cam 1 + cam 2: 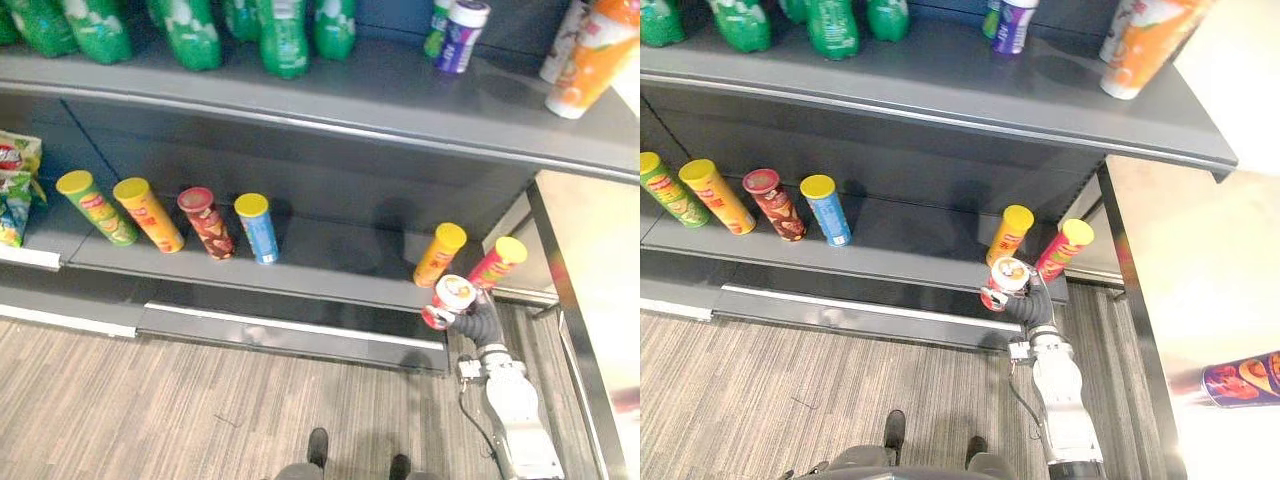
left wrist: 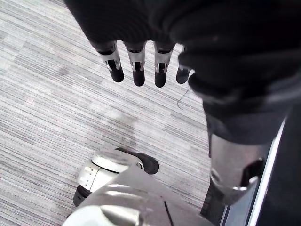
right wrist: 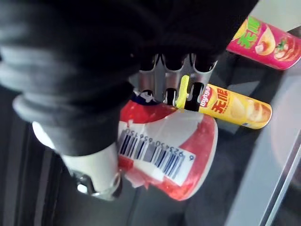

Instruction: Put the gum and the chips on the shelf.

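Observation:
My right hand (image 1: 480, 318) is shut on a red-and-white chips can (image 1: 448, 300), with fingers (image 3: 176, 84) and thumb curled round it. The can hangs tilted at the front edge of the lower shelf (image 1: 330, 265), just in front of an orange can (image 1: 438, 255) and a pink can (image 1: 497, 262) standing there. A purple-and-white gum bottle (image 1: 460, 35) stands on the upper shelf (image 1: 350, 95) beside a green one. My left hand (image 2: 136, 66) hangs over the striped floor with straight fingers, holding nothing.
Several chips cans (image 1: 205, 222) stand in a row on the left of the lower shelf, with snack bags (image 1: 15, 185) further left. Green bottles (image 1: 285, 35) and an orange bottle (image 1: 590, 55) line the upper shelf. A white table (image 1: 1200, 300) at right carries a purple can (image 1: 1240, 380).

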### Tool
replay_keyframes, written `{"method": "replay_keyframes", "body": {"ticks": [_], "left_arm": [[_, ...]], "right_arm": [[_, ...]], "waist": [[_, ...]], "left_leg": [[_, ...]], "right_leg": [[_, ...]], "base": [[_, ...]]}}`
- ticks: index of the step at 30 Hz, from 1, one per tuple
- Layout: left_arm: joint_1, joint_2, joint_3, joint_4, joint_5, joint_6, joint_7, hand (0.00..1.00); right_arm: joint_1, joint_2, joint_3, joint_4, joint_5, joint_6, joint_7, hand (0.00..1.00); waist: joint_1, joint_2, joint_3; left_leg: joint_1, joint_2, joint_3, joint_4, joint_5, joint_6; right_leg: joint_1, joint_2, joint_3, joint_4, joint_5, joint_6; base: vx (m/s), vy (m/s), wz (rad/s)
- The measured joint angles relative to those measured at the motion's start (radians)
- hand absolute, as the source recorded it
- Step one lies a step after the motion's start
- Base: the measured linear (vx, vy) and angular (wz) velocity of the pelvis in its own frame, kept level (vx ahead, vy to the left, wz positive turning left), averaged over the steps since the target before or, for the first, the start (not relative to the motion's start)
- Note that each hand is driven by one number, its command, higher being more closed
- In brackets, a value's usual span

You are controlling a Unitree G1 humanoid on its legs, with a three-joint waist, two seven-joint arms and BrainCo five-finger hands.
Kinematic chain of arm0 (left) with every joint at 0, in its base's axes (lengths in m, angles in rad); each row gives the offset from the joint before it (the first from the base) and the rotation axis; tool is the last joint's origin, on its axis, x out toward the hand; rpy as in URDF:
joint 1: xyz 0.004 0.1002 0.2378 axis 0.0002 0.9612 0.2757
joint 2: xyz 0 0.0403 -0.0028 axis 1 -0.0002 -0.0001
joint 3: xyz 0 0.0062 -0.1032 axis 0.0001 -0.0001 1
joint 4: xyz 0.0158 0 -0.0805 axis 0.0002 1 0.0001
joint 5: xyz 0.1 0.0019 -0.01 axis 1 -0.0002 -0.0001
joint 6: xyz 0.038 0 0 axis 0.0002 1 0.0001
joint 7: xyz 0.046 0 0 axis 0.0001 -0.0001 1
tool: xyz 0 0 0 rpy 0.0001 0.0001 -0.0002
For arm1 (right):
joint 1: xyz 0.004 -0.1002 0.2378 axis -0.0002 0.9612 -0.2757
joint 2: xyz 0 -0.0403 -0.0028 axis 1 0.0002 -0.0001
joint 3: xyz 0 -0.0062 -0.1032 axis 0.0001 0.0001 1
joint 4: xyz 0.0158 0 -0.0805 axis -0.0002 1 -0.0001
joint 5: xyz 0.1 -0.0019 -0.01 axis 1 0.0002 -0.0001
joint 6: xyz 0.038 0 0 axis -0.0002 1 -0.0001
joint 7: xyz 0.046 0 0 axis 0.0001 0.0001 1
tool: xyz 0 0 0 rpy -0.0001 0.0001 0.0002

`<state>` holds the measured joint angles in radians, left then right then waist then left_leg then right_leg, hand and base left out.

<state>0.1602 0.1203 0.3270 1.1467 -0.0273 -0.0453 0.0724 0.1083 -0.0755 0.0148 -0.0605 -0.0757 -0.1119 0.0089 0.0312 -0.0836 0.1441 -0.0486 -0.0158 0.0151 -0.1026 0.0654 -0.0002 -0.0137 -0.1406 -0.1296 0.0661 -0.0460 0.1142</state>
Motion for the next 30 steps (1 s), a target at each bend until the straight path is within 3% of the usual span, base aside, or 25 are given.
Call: {"method": "replay_keyframes", "body": {"ticks": [7, 17, 30], "left_arm": [[-0.007, 0.0, -0.033, -0.005, 0.0, -0.001, -0.001, 0.0], [-0.007, 0.002, -0.045, -0.006, 0.001, 0.0, -0.003, 0.0], [-0.012, -0.002, -0.005, 0.001, 0.05, 0.001, -0.008, 0.0]], "right_arm": [[0.004, -0.02, 0.037, 0.023, 0.0, 0.0, 0.003, 1.0], [0.002, -0.027, 0.086, 0.041, 0.0, 0.0, 0.022, 1.0], [-0.01, -0.027, 0.12, 0.072, 0.014, 0.0, 0.024, 1.0]], "waist": [[-0.014, 0.017, -0.003], [-0.008, 0.018, -0.005], [-0.027, 0.017, -0.006]], "left_leg": [[0.006, 0.021, 0.013, -0.001, 0.007, -0.02], [0.036, 0.033, 0.092, -0.001, -0.007, -0.025], [0.069, 0.039, 0.113, -0.001, -0.015, -0.031]], "right_leg": [[0.018, 0.022, -0.002, -0.034, -0.007, -0.009], [0.019, 0.03, 0.067, -0.048, -0.003, -0.004], [0.042, 0.034, 0.082, -0.05, -0.003, -0.005]], "base": [[-0.03, -0.051, -0.05], [0.0, 0.004, -0.22], [0.02, 0.0, -0.05]]}}
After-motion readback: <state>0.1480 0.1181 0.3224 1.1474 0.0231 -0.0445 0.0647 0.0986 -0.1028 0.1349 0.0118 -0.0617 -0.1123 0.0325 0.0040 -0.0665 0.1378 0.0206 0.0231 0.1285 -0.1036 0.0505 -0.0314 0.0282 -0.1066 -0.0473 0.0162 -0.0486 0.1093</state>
